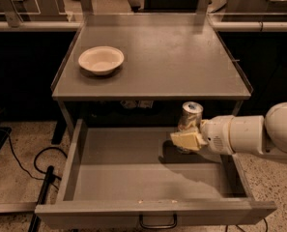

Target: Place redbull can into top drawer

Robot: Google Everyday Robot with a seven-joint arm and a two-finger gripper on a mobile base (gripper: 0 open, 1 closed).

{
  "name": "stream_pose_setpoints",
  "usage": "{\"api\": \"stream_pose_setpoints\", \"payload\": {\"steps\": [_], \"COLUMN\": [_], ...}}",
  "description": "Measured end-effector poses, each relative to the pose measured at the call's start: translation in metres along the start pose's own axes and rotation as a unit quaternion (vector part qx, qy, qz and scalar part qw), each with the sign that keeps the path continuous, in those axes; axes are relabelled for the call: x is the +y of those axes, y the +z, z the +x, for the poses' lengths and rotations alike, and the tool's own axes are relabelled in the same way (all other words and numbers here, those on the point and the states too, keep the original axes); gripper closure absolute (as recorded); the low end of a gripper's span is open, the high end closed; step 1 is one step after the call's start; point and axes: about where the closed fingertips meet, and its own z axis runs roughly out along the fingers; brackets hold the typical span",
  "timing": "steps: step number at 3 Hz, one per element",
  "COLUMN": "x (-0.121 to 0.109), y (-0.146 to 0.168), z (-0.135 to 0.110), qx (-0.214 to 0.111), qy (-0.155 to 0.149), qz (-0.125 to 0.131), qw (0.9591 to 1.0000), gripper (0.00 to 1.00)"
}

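The redbull can point(191, 114) is a slim silver can, upright, held over the open top drawer point(80, 151) toward its back right. My gripper point(185, 140) reaches in from the right and is shut on the can's lower part, its cream fingers point(184, 140) wrapped around it. The can's base is hidden behind the fingers, so I cannot tell whether it touches the drawer floor. The drawer is pulled fully out below the tabletop, with a dark loop handle point(157, 222) on its front.
A shallow cream bowl point(101, 60) sits on the grey tabletop point(181, 57) at the left. Black cables point(27, 163) lie on the speckled floor left of the drawer. My white arm point(259, 134) spans the drawer's right side.
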Motion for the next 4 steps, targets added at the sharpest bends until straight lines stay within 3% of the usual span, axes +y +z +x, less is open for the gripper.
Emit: {"api": "stream_pose_setpoints", "payload": {"steps": [1,2,4], "x": [0.002,0.006,0.014], "y": [0.002,0.010,0.067], "z": [0.004,0.021,0.096], "qx": [0.003,0.008,0.041], "qy": [0.001,0.024,0.110], "qz": [-0.001,-0.007,-0.043], "qw": [1.0000,0.9997,0.9921], "gripper": [1.00,1.00,1.00]}}
